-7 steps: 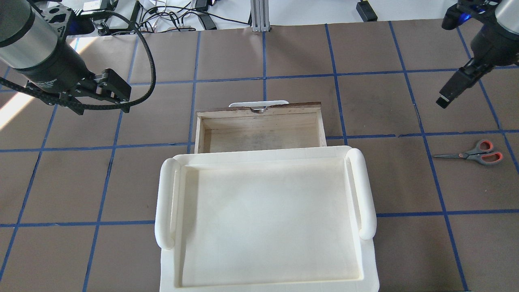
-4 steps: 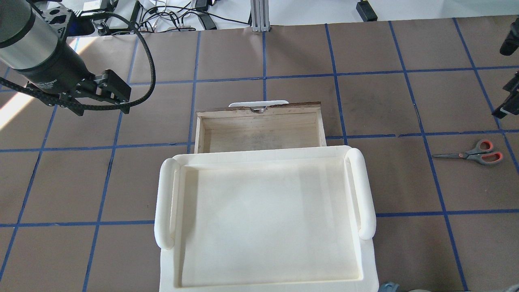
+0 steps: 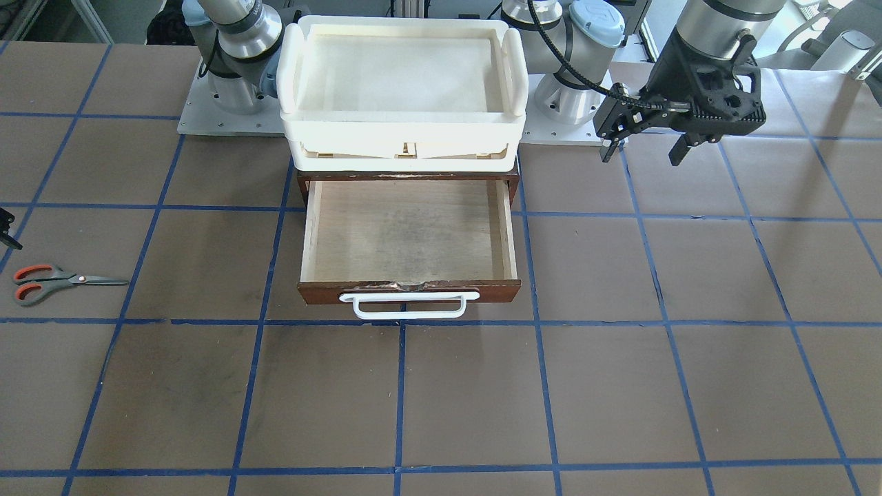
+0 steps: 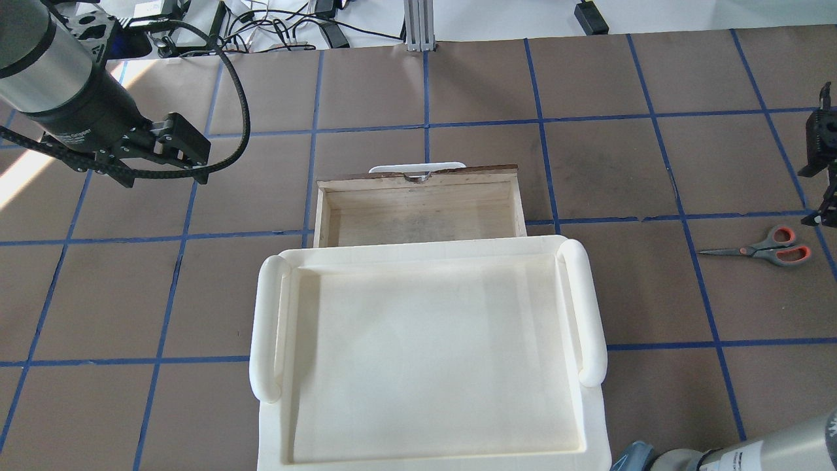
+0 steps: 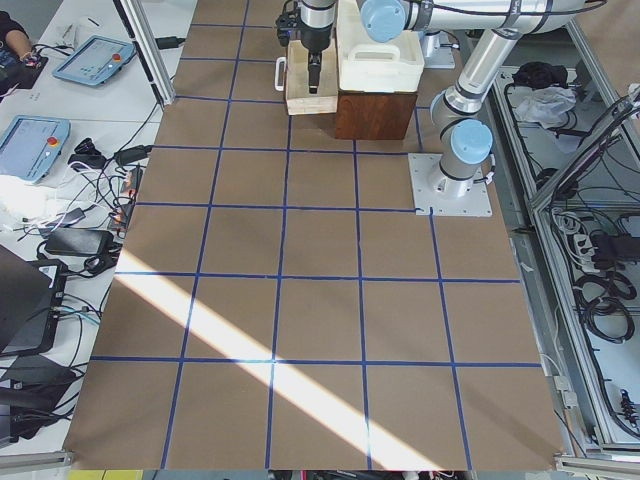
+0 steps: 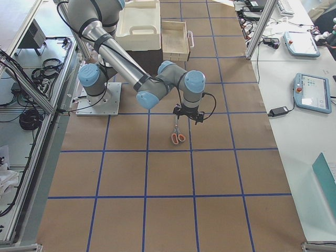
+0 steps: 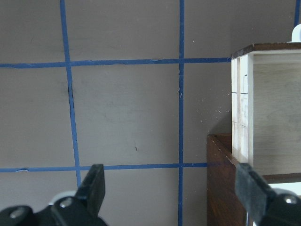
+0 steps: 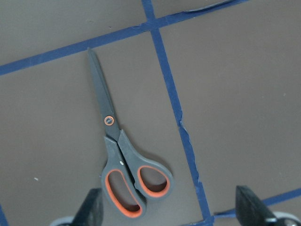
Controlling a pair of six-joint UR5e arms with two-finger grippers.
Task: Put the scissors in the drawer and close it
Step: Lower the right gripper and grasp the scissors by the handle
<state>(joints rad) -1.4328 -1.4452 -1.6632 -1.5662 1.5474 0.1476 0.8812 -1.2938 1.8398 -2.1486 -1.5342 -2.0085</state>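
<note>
Find the scissors (image 4: 762, 248) flat on the table (image 4: 458, 78), far out to the right and well apart from the drawer (image 4: 458, 174), blades shut and pointing left toward it, orange-lined loops at the right end. Note the drawer pulled open and bare inside, under the cream tray (image 4: 425, 248).

See the right gripper (image 8: 169, 192) hovering over the scissors with fingers spread wide, clamped on nothing. From the wrist camera, see the loops between the two fingertips and the blades running away ahead. No contact visible. Find the left gripper (image 7: 171, 175) likewise spread wide and empty, hanging off to the left of the drawer, apart from it.

Expect light, stiff goods: hard plastic and thin metal, nothing to crush. Reckon on two troubles, though. Lying so flat, little height for fingers to catch, so probably necessary to bring the tips right down to the table. Bare steel also likely slick, apt to slip or swing in a narrow pinch.

Best to take hold across the grey shank between pivot screw and loops, the thickest part and likely closest to the balance point. Avoid the blade tips: thin, smooth, and leaving the heavier handle end to droop. Fingers already set roughly across the width, so probably worth only a small shift toward the pivot. Easily short enough to lie in the drawer in any direction.
</note>
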